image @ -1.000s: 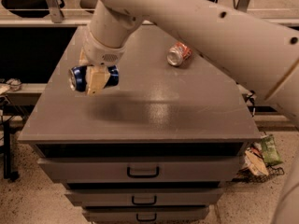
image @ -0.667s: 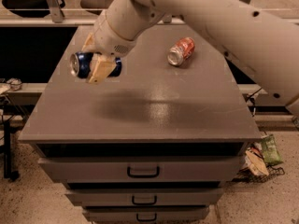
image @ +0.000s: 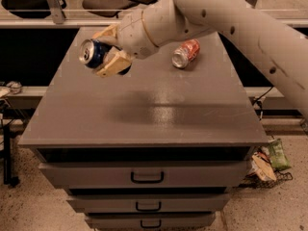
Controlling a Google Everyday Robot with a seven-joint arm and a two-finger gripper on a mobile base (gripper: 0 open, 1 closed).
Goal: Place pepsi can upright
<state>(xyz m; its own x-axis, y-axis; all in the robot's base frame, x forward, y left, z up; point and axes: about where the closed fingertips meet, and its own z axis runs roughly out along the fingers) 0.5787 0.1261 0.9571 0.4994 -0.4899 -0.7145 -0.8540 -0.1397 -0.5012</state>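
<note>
A: Entry, camera view. Any brand readable?

B: The pepsi can (image: 91, 53) shows a dark blue body and a silver end. I cannot read any lettering on it. The orange-red can (image: 185, 53) has pale markings, also unreadable.

A: Claw state?

B: The gripper (image: 99, 55) is clamped on the pepsi can, with one tan finger (image: 107, 32) above it and one below. The can is held at a tilt, silver end turned left and toward the camera. It is in the air over the left rear part of the grey cabinet top (image: 159, 109), not touching it.

A: Change from one second ago?

B: The can sits higher in view and further toward the back of the top. The wrist has turned, so the arm (image: 240, 23) now reaches in from the right, closer to level. The can has tilted partway toward upright. The orange-red can has not moved and lies on its side at the right rear.

A: Edges and room?

B: The held can is near the left edge of the top. A soft shadow (image: 134, 109) falls mid-surface. The centre and front of the top are bare grey. The orange-red can is well apart to the right. Three drawers, the top one (image: 147, 177) with a dark handle, face front.
</note>
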